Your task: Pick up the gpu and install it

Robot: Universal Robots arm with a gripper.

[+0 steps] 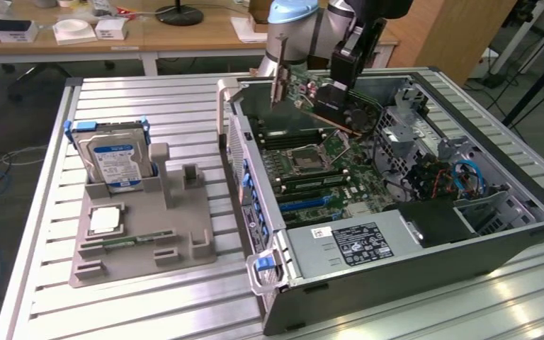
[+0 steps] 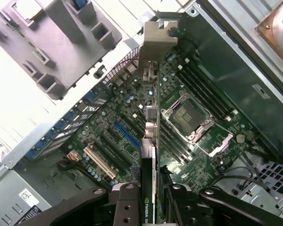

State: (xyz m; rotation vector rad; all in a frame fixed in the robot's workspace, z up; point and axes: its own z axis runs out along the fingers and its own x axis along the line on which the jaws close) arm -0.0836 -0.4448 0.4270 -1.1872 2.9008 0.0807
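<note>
The gripper (image 1: pixel 341 106) holds the gpu (image 1: pixel 312 91), a thin flat card with a green circuit-board side and a silver metal end bracket. It holds the card in the air over the open dark grey metal computer case (image 1: pixel 423 262), above the far part of the green motherboard (image 1: pixel 333 173). The step in hand appears to be bringing the card to its slot.

To do this well, I judge the card must be kept upright. Its long lower edge should run parallel to the expansion slots, such as the blue plastic one (image 2: pixel 127 134), with no twist in the grip. Its bracket should face the case's wall on the exterior view's left. The descent needs to be straight and gentle, clear of the square silver processor socket (image 2: pixel 191 117).

In the wrist view the card is seen edge-on, clamped between the two dark fingers (image 2: pixel 127 202), which press on its flat faces at a middling width. Most of its length and the bracket (image 2: pixel 158 42) reach out beyond the fingertips.
</note>
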